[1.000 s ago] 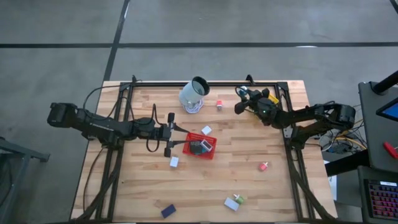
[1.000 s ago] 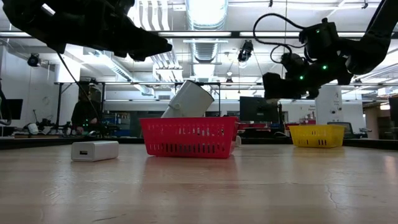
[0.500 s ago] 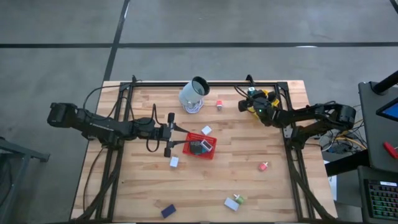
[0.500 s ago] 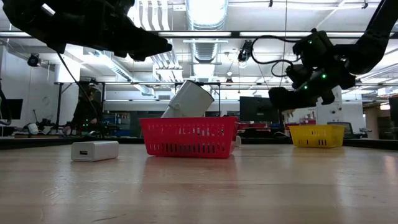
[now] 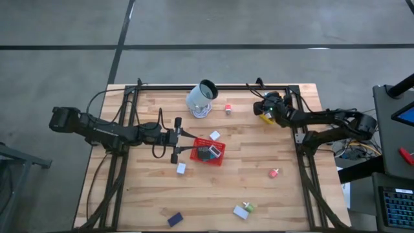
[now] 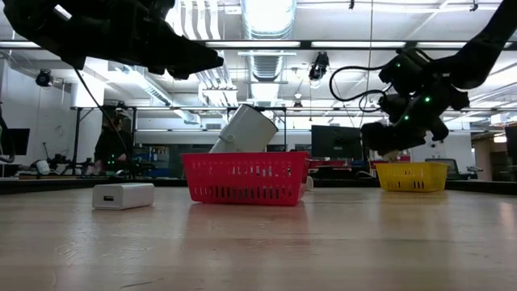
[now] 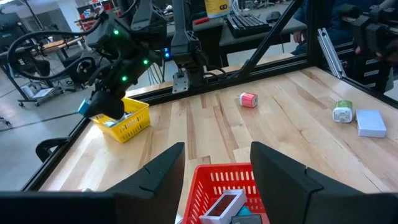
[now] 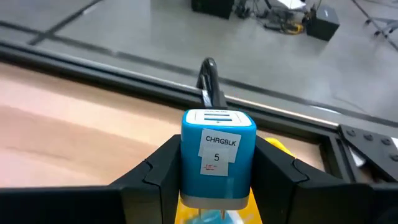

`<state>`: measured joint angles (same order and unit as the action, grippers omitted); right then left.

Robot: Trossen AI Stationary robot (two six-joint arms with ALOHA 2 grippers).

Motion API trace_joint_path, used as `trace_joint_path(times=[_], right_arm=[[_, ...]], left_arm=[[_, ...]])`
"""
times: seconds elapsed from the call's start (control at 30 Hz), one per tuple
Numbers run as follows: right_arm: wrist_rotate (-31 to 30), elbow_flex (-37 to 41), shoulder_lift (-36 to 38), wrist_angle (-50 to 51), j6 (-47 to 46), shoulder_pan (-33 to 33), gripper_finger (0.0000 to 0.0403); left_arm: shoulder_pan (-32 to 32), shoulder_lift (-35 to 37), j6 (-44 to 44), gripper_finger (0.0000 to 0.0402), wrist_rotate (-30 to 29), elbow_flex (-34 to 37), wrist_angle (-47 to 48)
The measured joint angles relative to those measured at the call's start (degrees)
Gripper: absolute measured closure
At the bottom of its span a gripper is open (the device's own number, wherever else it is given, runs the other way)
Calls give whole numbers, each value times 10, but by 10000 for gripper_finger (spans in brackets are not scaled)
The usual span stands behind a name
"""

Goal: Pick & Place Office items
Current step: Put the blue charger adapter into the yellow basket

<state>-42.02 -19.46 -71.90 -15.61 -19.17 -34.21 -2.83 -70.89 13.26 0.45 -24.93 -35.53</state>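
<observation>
My right gripper is shut on a blue charger block, one of the office items, just above the yellow mesh tray at the table's far right. My left gripper stands open in the air above the left end of the red mesh basket, well clear of its rim, as the low view shows. The basket holds a few small items. Loose items lie on the table: a white block, a pink-red piece, a white and green pair and a dark blue block. My right gripper pinches the blue block by its two opposite side faces between its two fingers. The fingers come from the table's right side, slanting a little downward. The block is lifted clear over the yellow tray, its labelled face toward the wrist camera.
A pale cup lies tipped at the far middle, with a pink-red piece beside it. A white item sits just beyond the red basket. A black frame rail runs along the far edge. Mostly bare wood lies between the basket and the near edge.
My right gripper has drawn back toward the table's far right corner with the blue block, sinking a little and tipping its fingers downward, and now hangs over the yellow tray. The block has stayed between the fingers.
</observation>
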Motion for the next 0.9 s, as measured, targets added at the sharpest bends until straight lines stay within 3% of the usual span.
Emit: trace_joint_path(times=[0.43, 0.67, 0.9], right_arm=[[42, -77, 36, 234, -9, -3, 260], [88, -94, 36, 291, -10, -7, 260], [95, -93, 36, 341, -17, -7, 260]], left_arm=[[0, 0, 0, 215, 0, 3, 0], [0, 0, -2, 215, 1, 9, -5], [0, 0, -2, 215, 2, 9, -5]])
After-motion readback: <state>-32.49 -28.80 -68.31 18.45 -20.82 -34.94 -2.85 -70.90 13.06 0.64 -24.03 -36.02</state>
